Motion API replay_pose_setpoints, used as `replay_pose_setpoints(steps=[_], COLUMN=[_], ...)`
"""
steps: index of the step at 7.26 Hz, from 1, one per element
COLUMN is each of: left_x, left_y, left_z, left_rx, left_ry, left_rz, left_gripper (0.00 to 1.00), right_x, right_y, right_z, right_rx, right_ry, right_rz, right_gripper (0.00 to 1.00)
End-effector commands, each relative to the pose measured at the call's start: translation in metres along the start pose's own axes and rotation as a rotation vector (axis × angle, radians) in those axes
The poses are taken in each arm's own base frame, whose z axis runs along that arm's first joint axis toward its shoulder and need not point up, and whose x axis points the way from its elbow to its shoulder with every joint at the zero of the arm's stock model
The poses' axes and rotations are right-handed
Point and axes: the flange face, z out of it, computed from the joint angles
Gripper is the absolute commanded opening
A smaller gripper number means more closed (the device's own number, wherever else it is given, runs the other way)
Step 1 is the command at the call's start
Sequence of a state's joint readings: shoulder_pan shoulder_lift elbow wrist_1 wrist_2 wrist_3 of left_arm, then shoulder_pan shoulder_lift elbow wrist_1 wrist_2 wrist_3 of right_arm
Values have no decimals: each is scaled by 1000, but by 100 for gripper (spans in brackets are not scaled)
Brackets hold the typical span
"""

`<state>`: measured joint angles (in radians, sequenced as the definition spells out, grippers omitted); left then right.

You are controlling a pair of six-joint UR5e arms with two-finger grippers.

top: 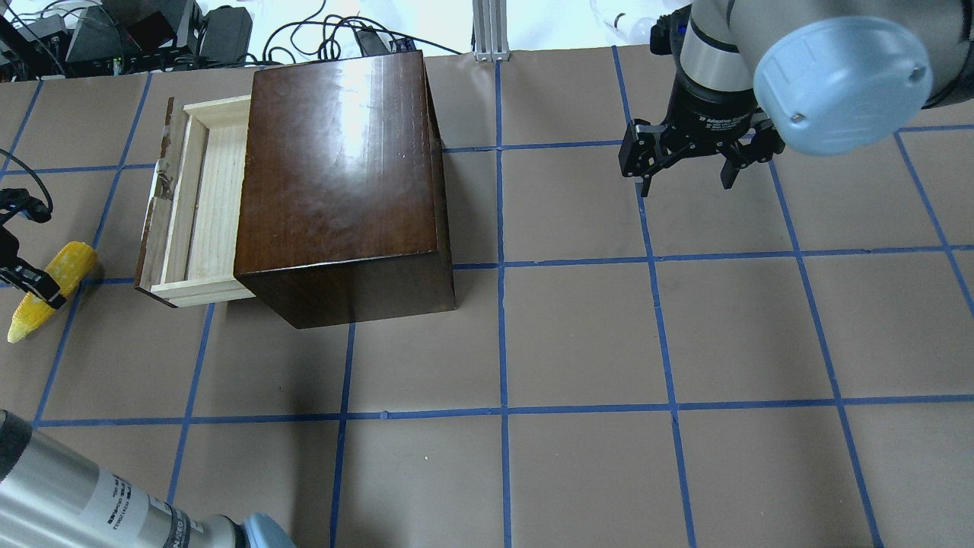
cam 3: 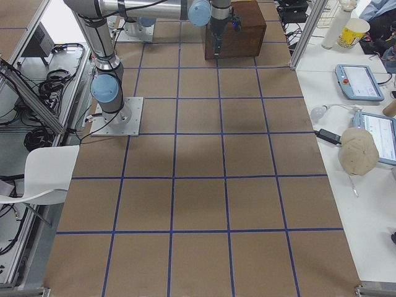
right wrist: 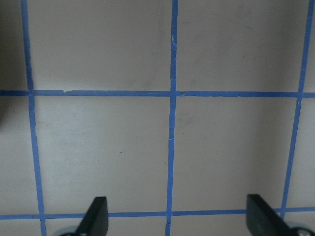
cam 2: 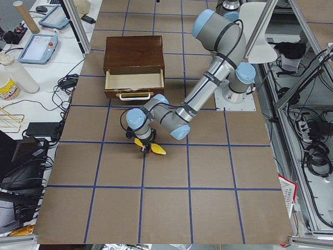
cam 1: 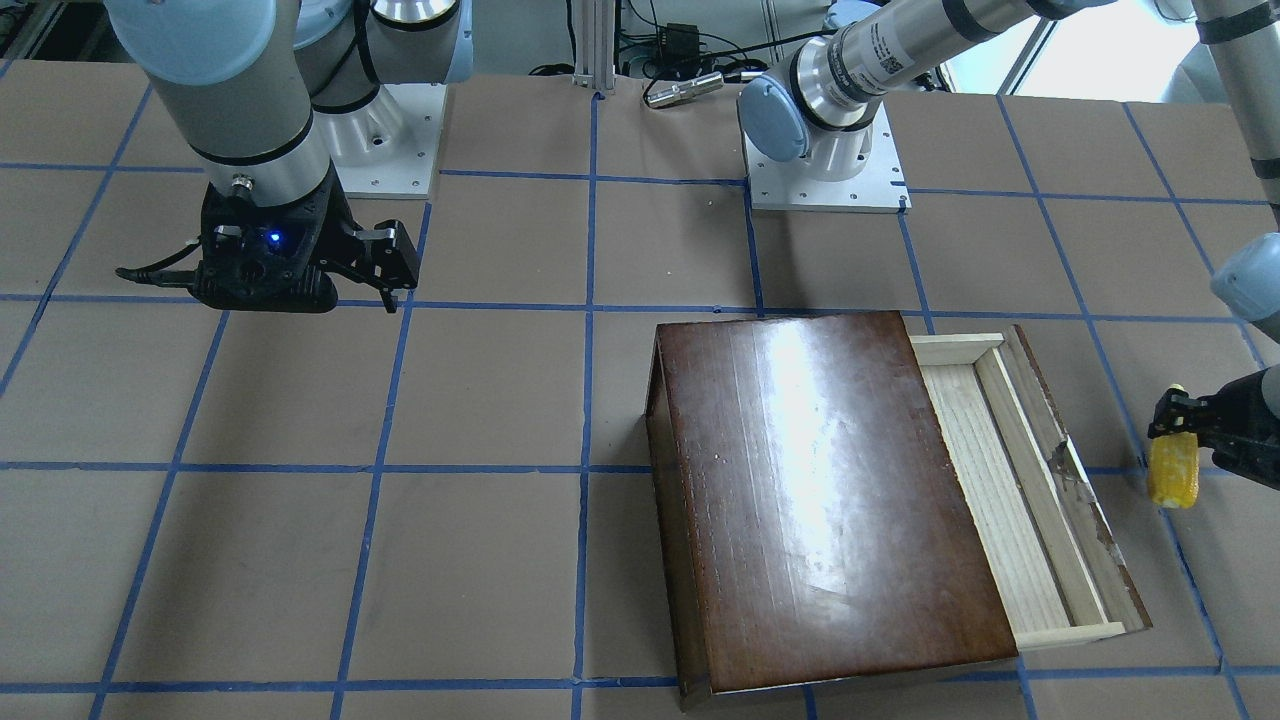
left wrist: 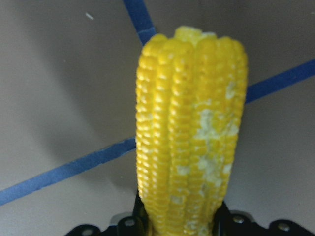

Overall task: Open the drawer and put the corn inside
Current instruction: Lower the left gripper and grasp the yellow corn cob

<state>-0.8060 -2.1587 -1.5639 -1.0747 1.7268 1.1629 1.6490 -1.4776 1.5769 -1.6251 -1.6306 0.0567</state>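
Observation:
The drawer [top: 205, 198] is pulled partway out of the dark-brown box [top: 342, 175]. Its pale wood tray [cam 1: 1010, 480] is bare inside, and it also shows in the exterior left view [cam 2: 134, 82]. My left gripper [top: 39, 289] is shut on the yellow corn [top: 65, 266] and holds it beside the drawer's worn front panel [cam 1: 1065, 470], apart from it. The corn [left wrist: 189, 132] fills the left wrist view and shows at the front-facing view's right edge [cam 1: 1172, 478]. My right gripper [top: 689, 164] is open and empty over bare table, far from the box; its fingertips [right wrist: 98, 216] frame only the table.
The brown table [top: 578, 327] is marked by blue tape lines. The two arm bases [cam 1: 825, 170] stand at the robot's side. Cables and gear [top: 152, 34] lie beyond the table's far edge. Tablets and cups [cam 3: 359, 80] sit on a side bench.

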Motion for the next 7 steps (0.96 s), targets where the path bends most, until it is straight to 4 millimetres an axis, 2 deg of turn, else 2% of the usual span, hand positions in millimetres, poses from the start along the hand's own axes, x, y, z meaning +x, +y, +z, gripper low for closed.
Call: replay_pose_setpoints(steps=[1,3,4,5,7], left_x=[-5,14,20,31,69], left_y=[-20,-45,-45,-49,-62], left_z=[-54,-92,-110,-137,-215], left_rx=[30,92,124,137,119], left_ry=[-79,-113,-125,-138,-72], left_rz=[18,53,33,-4,-119], left_gripper=[0,0,0,0,0], right_x=[0,0,0,0,0], right_y=[0,0,0,0,0], right_z=[0,0,-1,0,0], right_rx=[1,0,0,0,0], right_ry=[0,-2,-2,-2,-2], right_rz=[0,0,0,0,0], right_gripper=[100,100,100,100,100])
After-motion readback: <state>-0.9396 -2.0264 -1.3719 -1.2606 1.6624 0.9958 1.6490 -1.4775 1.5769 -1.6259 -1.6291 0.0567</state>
